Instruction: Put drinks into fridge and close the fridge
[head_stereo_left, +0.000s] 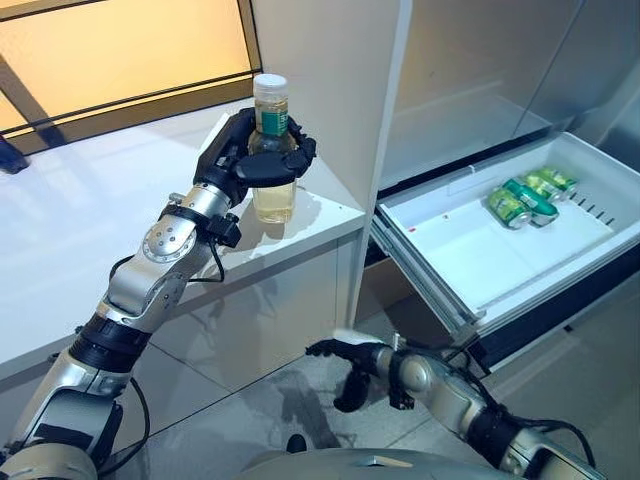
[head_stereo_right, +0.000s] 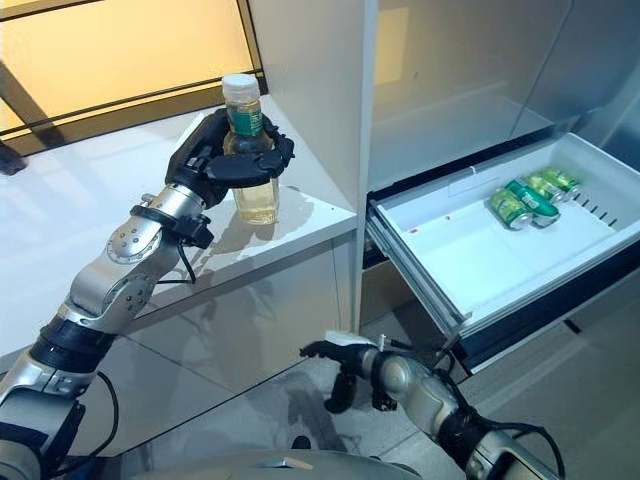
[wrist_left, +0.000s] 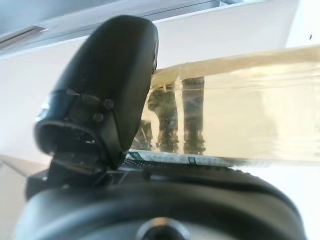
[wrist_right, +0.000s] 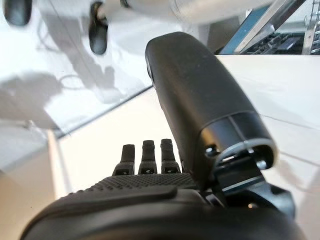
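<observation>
A clear bottle (head_stereo_left: 273, 195) of pale yellow drink, with a green label and a cream cap, is upright at the right end of the white counter (head_stereo_left: 80, 230). My left hand (head_stereo_left: 245, 160) is shut on it around its upper half; the bottle's base is at the counter top, and I cannot tell whether it touches. In the left wrist view the bottle (wrist_left: 240, 115) lies against my palm with the thumb (wrist_left: 110, 90) across it. My right hand (head_stereo_left: 350, 358) is open and empty, low over the floor in front of the counter. It also shows in the right wrist view (wrist_right: 150, 190).
The fridge's white drawer (head_stereo_left: 470, 250) is pulled out at the right, with green cans (head_stereo_left: 525, 198) lying at its far end. A tall white panel (head_stereo_left: 330, 90) stands between the counter and the fridge. Grey tiled floor (head_stereo_left: 260, 400) lies below.
</observation>
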